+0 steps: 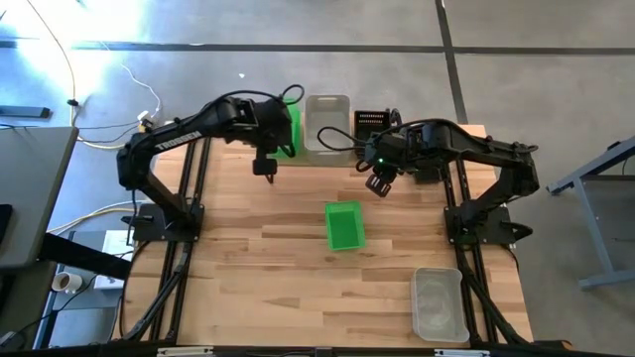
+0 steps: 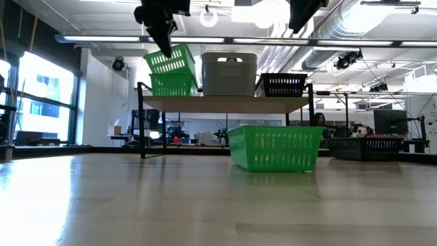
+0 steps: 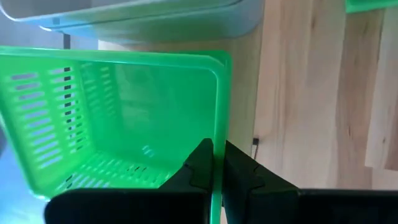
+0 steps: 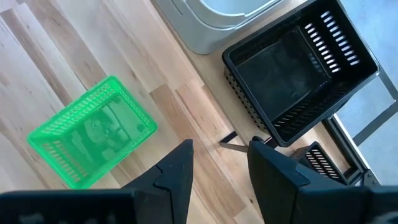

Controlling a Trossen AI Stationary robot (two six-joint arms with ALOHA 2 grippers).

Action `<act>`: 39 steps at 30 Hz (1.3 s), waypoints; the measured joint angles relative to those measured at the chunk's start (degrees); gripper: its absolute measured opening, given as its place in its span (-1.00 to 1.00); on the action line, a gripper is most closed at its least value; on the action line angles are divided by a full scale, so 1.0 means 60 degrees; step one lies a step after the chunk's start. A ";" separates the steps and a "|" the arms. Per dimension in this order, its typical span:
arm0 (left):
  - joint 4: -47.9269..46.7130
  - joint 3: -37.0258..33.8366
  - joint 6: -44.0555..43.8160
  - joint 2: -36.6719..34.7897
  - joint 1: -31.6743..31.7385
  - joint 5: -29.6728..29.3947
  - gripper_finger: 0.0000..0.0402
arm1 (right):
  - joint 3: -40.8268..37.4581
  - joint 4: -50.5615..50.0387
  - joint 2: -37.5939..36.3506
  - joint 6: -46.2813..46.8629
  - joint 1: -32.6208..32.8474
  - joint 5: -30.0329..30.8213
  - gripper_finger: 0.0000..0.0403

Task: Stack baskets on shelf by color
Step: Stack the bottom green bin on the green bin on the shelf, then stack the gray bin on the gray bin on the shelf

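On the shelf [image 2: 225, 102] at the table's far edge stand a green basket [image 2: 173, 85], a whitish-grey basket [image 2: 229, 74] and a black basket [image 2: 281, 84]. A second green basket [image 2: 169, 60] sits tilted above the first, and my left gripper [image 1: 266, 167] is shut on it. My right gripper [image 1: 380, 181] hangs open in the air in front of the black basket [image 4: 298, 74], touching nothing. Another green basket [image 1: 344, 224] stands on the tabletop near the middle, and a whitish-grey one [image 1: 440, 302] stands near the near right corner. My left gripper [image 3: 216, 152] pinches the upper green basket's side wall at its rim [image 3: 218, 118], near a corner, one finger [image 3: 200, 163] inside the basket and one [image 3: 241, 167] outside. The fingers come from above. The basket is tilted over the green basket on the shelf; whether they touch I cannot tell.
Another black basket shows low beside the shelf on the right. Bare tabletop [image 1: 248, 278] spreads over the near left half. The arm bases stand at the table's left [image 1: 164, 218] and right [image 1: 481, 223] edges.
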 joint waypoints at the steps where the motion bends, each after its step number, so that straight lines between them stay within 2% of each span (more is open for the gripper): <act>1: -0.0013 0.0000 -0.0010 0.0061 0.0000 -0.0054 -0.98 | 0.0000 0.0000 0.0000 0.0000 0.0000 0.0009 -0.32; 17: -0.0029 0.0000 -0.0020 0.0640 -0.0004 -0.0346 -0.96 | 0.0000 0.0000 0.0000 -0.0010 0.0000 0.0017 -0.32; 25: -0.0026 0.0000 -0.0080 0.0640 -0.0004 -0.0362 -0.70 | 0.0000 0.0000 0.0000 -0.0007 0.0000 -0.0033 -0.32; 33: 0.0013 0.0000 -0.0154 0.0619 -0.0022 -0.0362 -0.46 | 0.0000 -0.0004 0.0000 -0.0091 0.0020 -0.1221 -0.32; 39: -0.0514 0.0344 -0.0337 0.0587 -0.0044 -0.0362 -0.46 | -0.0221 -0.0015 -0.0007 -0.0172 0.0576 -0.2070 -0.32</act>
